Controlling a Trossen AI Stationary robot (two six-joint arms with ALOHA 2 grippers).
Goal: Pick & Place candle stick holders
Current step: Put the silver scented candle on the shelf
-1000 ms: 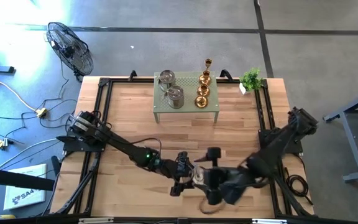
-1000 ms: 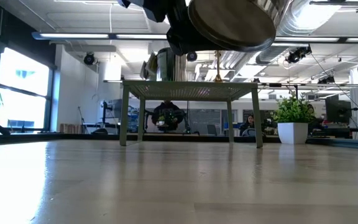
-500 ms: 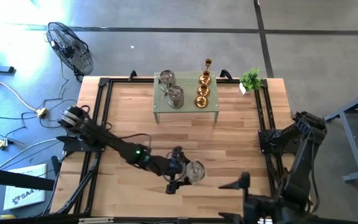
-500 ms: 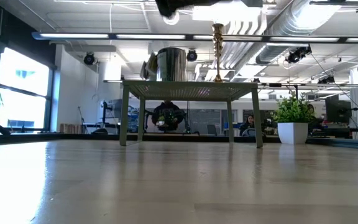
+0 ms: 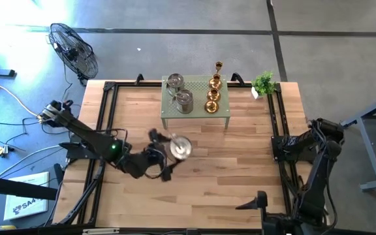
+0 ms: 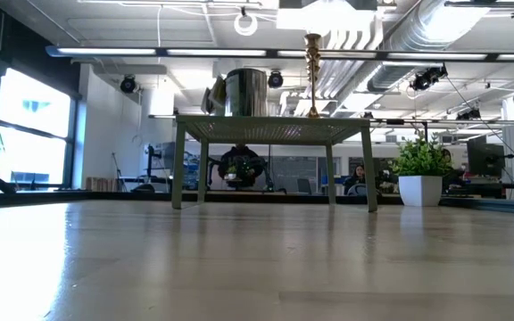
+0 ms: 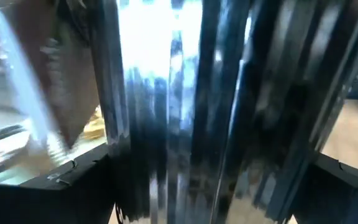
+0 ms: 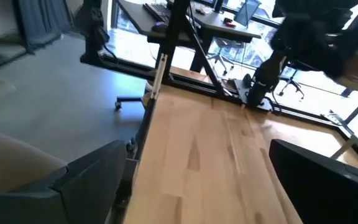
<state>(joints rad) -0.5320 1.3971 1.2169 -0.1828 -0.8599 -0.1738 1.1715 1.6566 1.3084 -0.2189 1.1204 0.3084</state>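
Note:
In the high view my left gripper (image 5: 172, 151) is over the table's left middle, shut on a squat silver candle stick holder (image 5: 181, 147). That holder fills the left wrist view (image 7: 185, 112). Two more silver holders (image 5: 184, 101) and a row of gold holders (image 5: 213, 95) stand on the green perforated stand (image 5: 198, 117) at the far middle. In the low view one silver holder (image 6: 244, 92) and one thin gold holder (image 6: 312, 76) show on top of the stand. My right gripper (image 5: 256, 201) is open by the near right corner, with nothing between its fingers (image 8: 86, 180). My left gripper pinches the silver holder's shiny side wall (image 7: 142, 180) between its two fingers (image 7: 73, 186). The fingers come nearly level from the table's left. The holder is lifted clear of the table, and one of its round ends (image 5: 181, 147) faces up.
A small potted plant (image 5: 264, 83) stands at the far right corner. Black frame rails (image 5: 106, 117) run along the table's left and right sides. Bare wood (image 5: 227, 156) lies between the stand and the near edge. A fan (image 5: 74, 49) stands on the floor at the far left.
My left gripper has carried the silver holder from the near middle, where both grippers stood at it, up and toward the table's far left, tipping nearer to level. My right gripper has drawn back toward the near right corner.

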